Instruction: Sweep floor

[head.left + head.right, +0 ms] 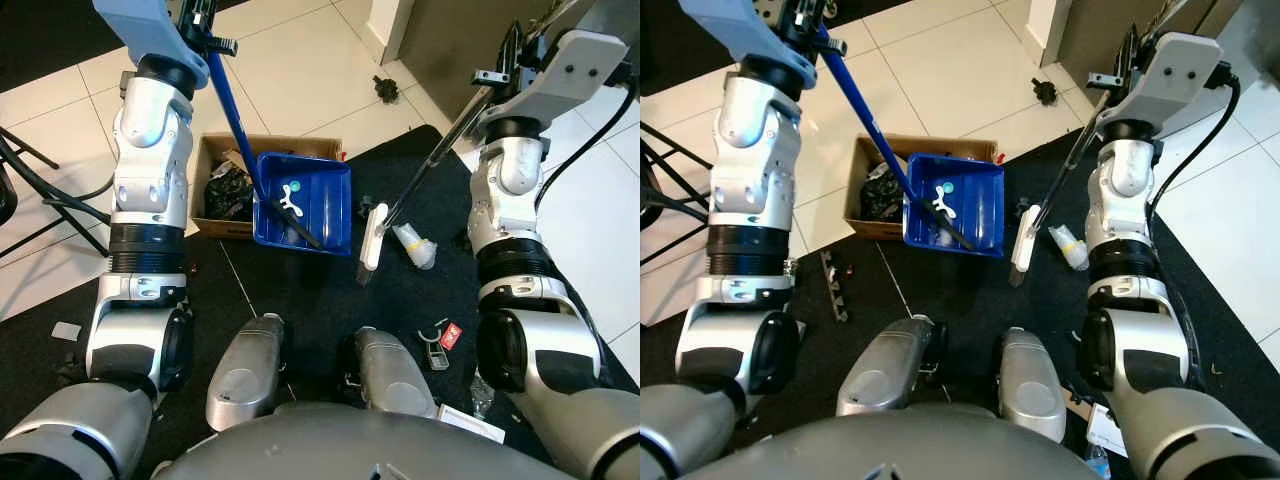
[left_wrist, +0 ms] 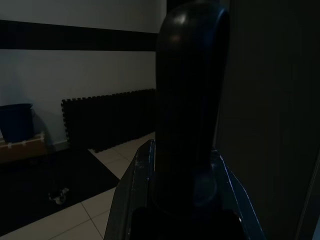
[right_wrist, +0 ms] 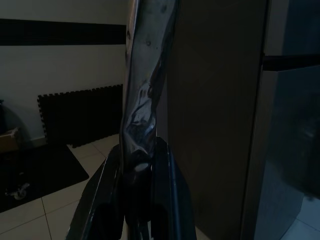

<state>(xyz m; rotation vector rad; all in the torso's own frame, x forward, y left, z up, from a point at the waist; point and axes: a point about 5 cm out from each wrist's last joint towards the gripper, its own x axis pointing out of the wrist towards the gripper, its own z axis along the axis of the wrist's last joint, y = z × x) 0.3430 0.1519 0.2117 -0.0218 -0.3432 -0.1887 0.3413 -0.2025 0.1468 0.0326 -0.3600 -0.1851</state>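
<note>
Blue dustpan (image 1: 318, 202) is raised off the black mat, its handle (image 1: 228, 100) clamped in the left end effector (image 1: 200, 25). Right end effector (image 1: 510, 60) is closed around the broom (image 1: 420, 180), beside a crumpled bottle (image 1: 414, 245).

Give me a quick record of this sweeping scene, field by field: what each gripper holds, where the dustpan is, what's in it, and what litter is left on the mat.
left gripper: shut on the blue handle of the dustpan
right gripper: shut on the broom handle
dustpan: blue, raised off the black mat, partly over the cardboard box
dustpan contents: a white piece and a small green bit
broom head: white, down on the mat right of the dustpan
litter left: plastic cup beside the broom head; red item nearer the robot
</note>
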